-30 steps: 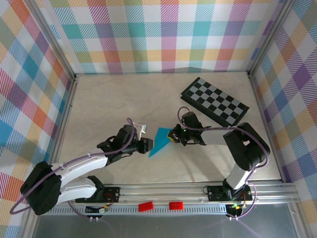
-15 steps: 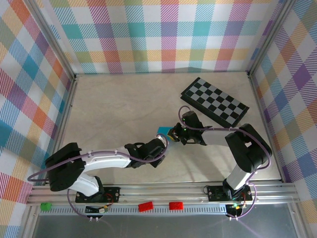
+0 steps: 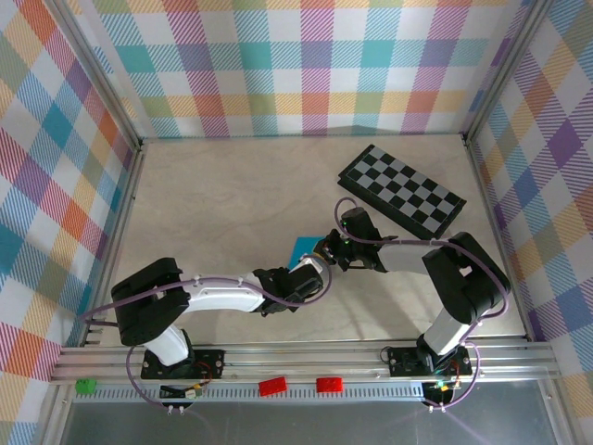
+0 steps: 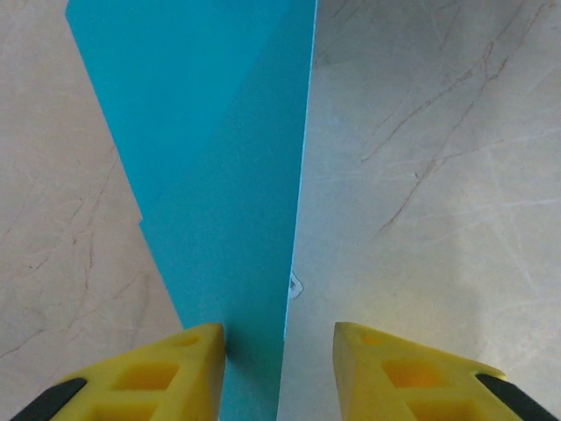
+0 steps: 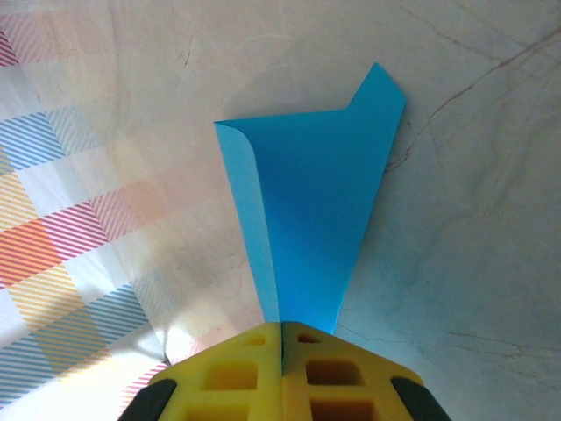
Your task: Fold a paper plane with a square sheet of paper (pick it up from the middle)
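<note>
The square sheet of paper [image 4: 228,175] is cyan-blue and folded into a long narrow wedge that lies on the table. From above, a small patch of the paper [image 3: 300,246] shows beside both wrists. My right gripper [image 5: 282,338] is shut on the wedge's narrow end, and the paper [image 5: 311,202] fans out ahead of it with one corner sticking up. My left gripper [image 4: 279,351] is open and straddles the other narrow end, with the left fingertip [image 4: 184,364] against the paper's edge. The left gripper [image 3: 313,269] and right gripper [image 3: 321,251] nearly meet at mid-table.
A black-and-grey checkered board [image 3: 400,188] lies at the back right. Plaid walls [image 3: 296,65] close in the table on three sides. The metal rail [image 3: 306,357] with the arm bases runs along the near edge.
My left arm has swung right, from beside the paper's left edge to over its near end, and now covers most of it from above. The right gripper has held still.
</note>
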Tool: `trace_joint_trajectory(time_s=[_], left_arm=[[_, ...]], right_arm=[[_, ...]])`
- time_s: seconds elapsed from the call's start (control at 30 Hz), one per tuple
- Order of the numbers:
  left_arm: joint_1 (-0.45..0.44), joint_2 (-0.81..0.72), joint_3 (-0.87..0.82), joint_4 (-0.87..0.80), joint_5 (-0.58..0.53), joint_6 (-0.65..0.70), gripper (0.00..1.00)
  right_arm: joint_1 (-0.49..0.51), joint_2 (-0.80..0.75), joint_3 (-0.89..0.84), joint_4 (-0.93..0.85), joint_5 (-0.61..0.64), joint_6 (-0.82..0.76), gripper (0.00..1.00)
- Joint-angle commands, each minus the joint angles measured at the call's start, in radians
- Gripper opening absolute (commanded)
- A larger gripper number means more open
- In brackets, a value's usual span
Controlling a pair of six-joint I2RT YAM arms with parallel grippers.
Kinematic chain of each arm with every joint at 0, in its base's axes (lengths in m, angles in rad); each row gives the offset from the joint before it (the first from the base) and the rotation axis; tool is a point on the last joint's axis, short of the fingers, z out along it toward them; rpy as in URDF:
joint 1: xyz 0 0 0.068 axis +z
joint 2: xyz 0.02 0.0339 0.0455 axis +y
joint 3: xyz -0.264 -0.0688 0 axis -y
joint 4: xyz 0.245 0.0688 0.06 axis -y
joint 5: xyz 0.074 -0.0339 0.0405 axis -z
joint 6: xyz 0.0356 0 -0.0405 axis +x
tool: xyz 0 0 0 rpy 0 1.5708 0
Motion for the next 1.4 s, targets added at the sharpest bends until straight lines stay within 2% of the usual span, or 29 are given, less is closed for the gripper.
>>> trace_joint_trajectory(time_s=[0.0, 0.27, 0.7, 1.0, 1.37], left_arm=[[-0.016, 0.017, 0.029, -0.026, -0.053, 0.015, 0.31], [-0.018, 0.021, 0.037, -0.033, -0.092, 0.023, 0.19], [-0.02, 0.029, 0.039, -0.064, -0.085, 0.031, 0.21], [-0.02, 0.031, 0.041, -0.065, -0.087, 0.035, 0.14], [-0.021, 0.02, 0.046, -0.049, -0.083, 0.043, 0.16]], right_arm=[[-0.006, -0.021, -0.011, 0.015, -0.008, 0.012, 0.0], [-0.006, -0.025, -0.012, 0.016, -0.006, 0.014, 0.0], [-0.006, -0.028, -0.014, 0.014, -0.003, 0.015, 0.0], [-0.006, -0.028, -0.017, 0.019, -0.002, 0.018, 0.0], [-0.007, -0.023, -0.017, 0.023, -0.005, 0.019, 0.0]])
